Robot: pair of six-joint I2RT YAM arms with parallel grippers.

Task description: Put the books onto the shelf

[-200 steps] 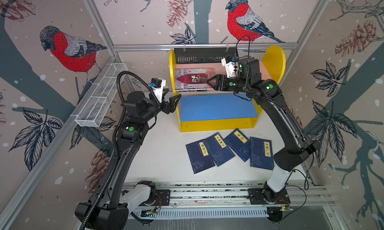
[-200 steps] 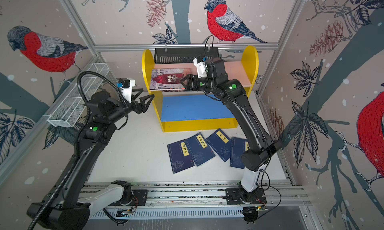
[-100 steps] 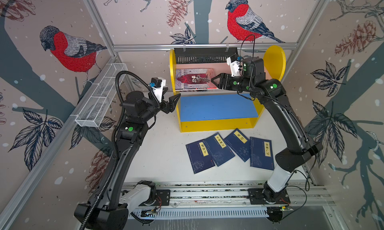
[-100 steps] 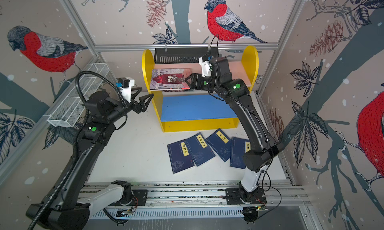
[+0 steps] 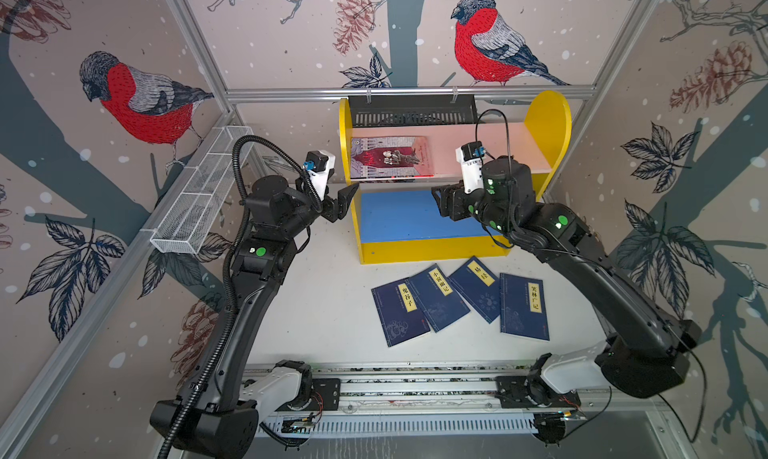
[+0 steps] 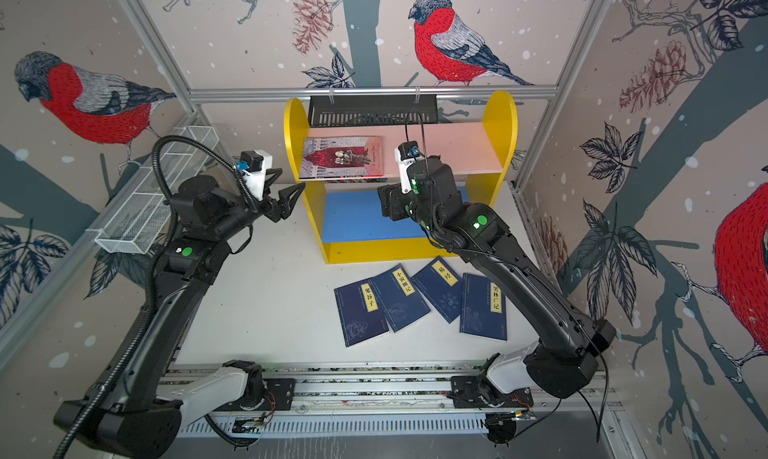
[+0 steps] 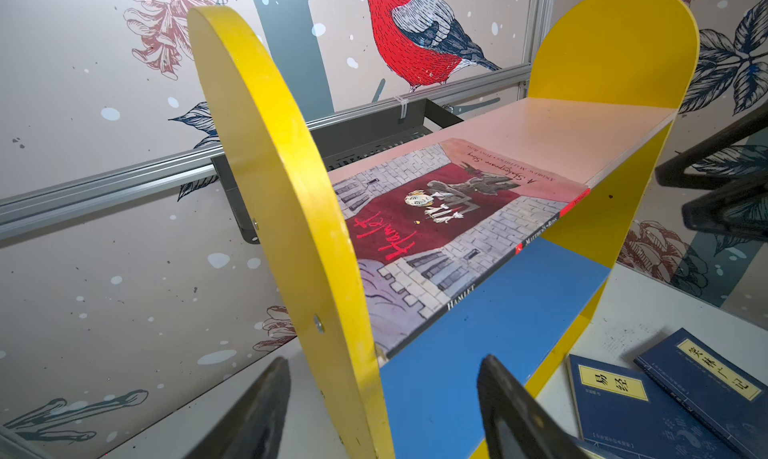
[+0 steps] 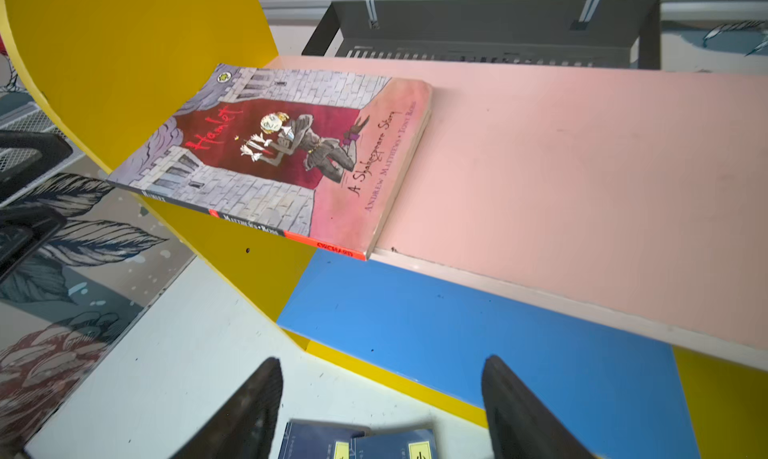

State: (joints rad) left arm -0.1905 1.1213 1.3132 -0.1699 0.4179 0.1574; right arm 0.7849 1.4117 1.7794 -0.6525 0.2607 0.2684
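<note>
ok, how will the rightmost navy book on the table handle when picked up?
Thin navy book, probably light and floppy; gripped at one edge it may sag. Lying flat on the table, it likely slides when pushed.

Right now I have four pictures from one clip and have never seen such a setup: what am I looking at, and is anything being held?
These are two black robot arms at a white table, each ending in a two-finger gripper. Two pictures look down from overhead, side by side; two come from cameras on the arms' wrists. The left gripper and the right gripper both stand open and hold nothing. The red and grey Hamlet book lies flat on the pink upper board of the yellow shelf. Four navy books lie on the table in front of it.
</note>
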